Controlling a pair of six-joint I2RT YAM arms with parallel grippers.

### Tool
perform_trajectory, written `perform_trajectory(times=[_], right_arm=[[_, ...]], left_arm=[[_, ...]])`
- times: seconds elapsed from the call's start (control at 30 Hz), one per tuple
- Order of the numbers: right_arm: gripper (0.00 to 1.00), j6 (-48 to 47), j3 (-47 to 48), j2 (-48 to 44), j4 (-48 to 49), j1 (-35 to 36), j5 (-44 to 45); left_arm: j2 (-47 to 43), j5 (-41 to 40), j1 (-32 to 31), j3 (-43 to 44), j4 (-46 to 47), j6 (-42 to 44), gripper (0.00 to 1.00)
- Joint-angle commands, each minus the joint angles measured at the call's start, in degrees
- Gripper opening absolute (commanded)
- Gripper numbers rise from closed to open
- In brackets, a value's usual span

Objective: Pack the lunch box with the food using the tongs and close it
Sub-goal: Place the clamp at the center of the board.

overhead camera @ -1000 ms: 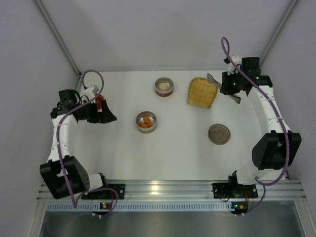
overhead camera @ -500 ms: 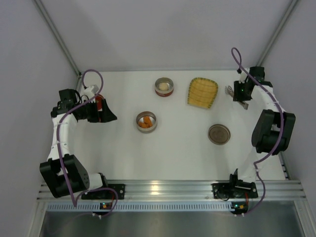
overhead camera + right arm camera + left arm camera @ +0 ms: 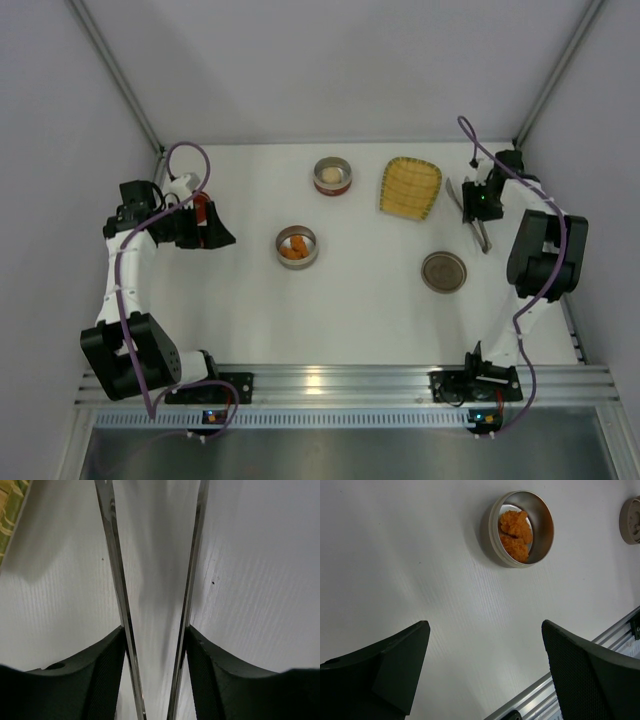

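— Looking across the white table (image 3: pixel 380 320), all the action is on its right side. The right gripper (image 3: pixel 155 629) has the slim silver-grey metal tongs (image 3: pixel 114 565) between its fingers, just beside the yellow woven tray (image 3: pixel 411 187) and not touching it.
— And the jaws?
— About half apart, one pad pressed on the outside of each tong arm. The tongs' long axis runs across the fingers, nearly level with the table. The two arms spread as they go away from the bases, so I judge the working tips point forward and the joined end sits back behind the pads.
— Left side?
— The left gripper (image 3: pixel 482 630) hangs wide open with nothing in it, well apart from the tongs. It looks down on the round metal tin (image 3: pixel 492 530) of orange chunks (image 3: pixel 516 532).
— So where's the food from those tong tips?
— All off to the robot's left. The second round tin (image 3: pixel 332 190), with the whitish rounded lump (image 3: pixel 330 175), sits beside the tray. The orange tin is nearer mid-table, well apart. The round grey lid (image 3: pixel 443 271) lies nearest, toward the bases.
— What does the move turn on?
— Laying the tongs down on the table, I'd say, with the tips toward the back. Whether the tongs are off the table, I can't tell.
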Motion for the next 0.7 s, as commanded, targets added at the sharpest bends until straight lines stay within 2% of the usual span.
perform_trajectory(times=[0.0, 0.27, 0.37, 0.4, 0.5, 0.67], right_arm=[[0.50, -2.17, -0.83, 0.77, 3.09, -0.64, -0.02], [0.68, -3.75, -2.94, 1.12, 2.57, -0.72, -0.54], [0.81, -4.19, -2.86, 0.42, 1.51, -0.64, -1.76], [0.89, -4.37, -2.77, -0.54, 0.81, -0.64, -2.12], [0.99, -4.63, -2.07, -2.65, -1.20, -0.64, -3.70], [0.99, -6.82, 0.92, -7.48, -6.39, -0.55, -8.87]], left_arm=[[-0.58, -0.40, 0.25, -0.46, 0.79, 1.40, 0.98], [0.04, 0.31, 0.25, 0.07, -0.70, 2.80, 0.98], [-0.05, 0.04, 0.25, -0.01, -1.06, 3.07, 0.98], [-0.05, -0.13, 0.16, -0.10, -1.06, 3.33, 0.98], [-0.49, -0.66, 0.25, -0.63, -1.06, 3.77, 0.98], [-0.93, 0.39, 0.25, -0.89, -1.58, 4.21, 0.98]])
